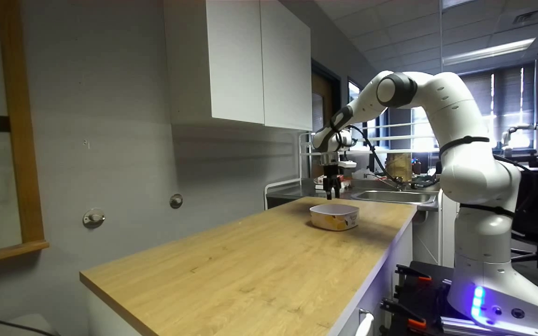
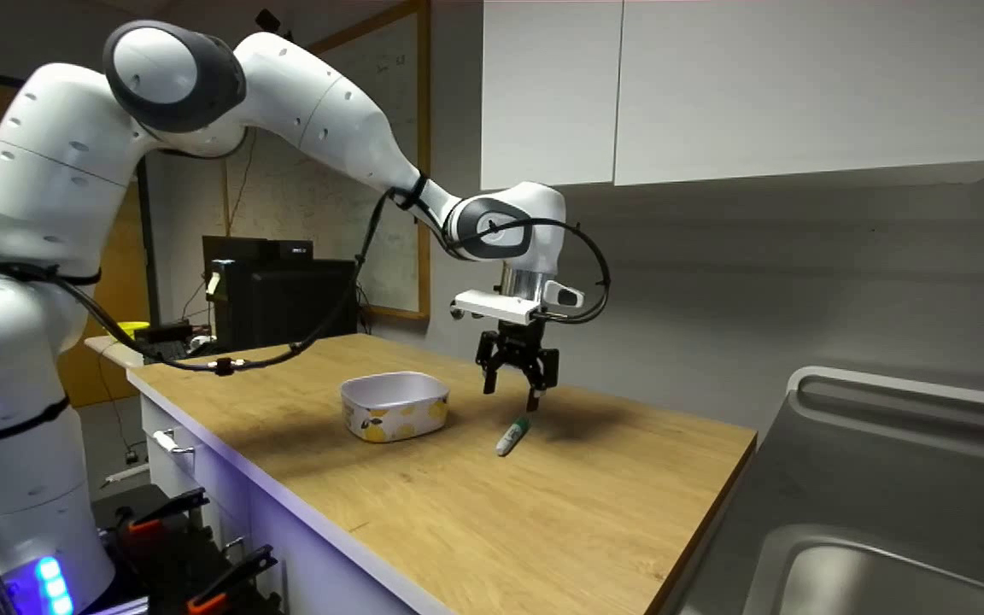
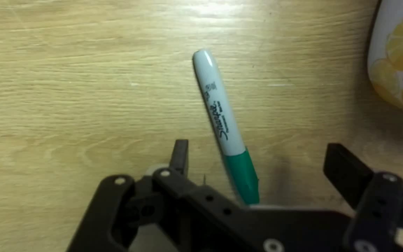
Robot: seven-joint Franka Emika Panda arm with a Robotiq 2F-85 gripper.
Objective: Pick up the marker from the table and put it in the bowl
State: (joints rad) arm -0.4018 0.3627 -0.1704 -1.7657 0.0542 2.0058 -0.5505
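In an exterior view, the counter runs to a far end edge beside a steel sink, with one long edge along the grey wall. The bowl, whitish and squarish with yellow printing, stands upright on it, nearer to that far end edge than to the close one. The arm rises beside the long edge opposite the wall and reaches over, its gripper pointing down and seen above the bowl's back rim. In an exterior view, the marker lies on the counter apart from the bowl, between it and the corner where the wall-side edge meets the sink end. The fingers point down, spread apart, and one tip is close to the marker's green cap; whether they touch cannot be told there. In the wrist view, the gripper is parted wide, with the marker flat between its two sides and apart from both, cap end nearest the gripper, grey body pointing toward the top. The bowl's lemon-printed side enters at the upper right.
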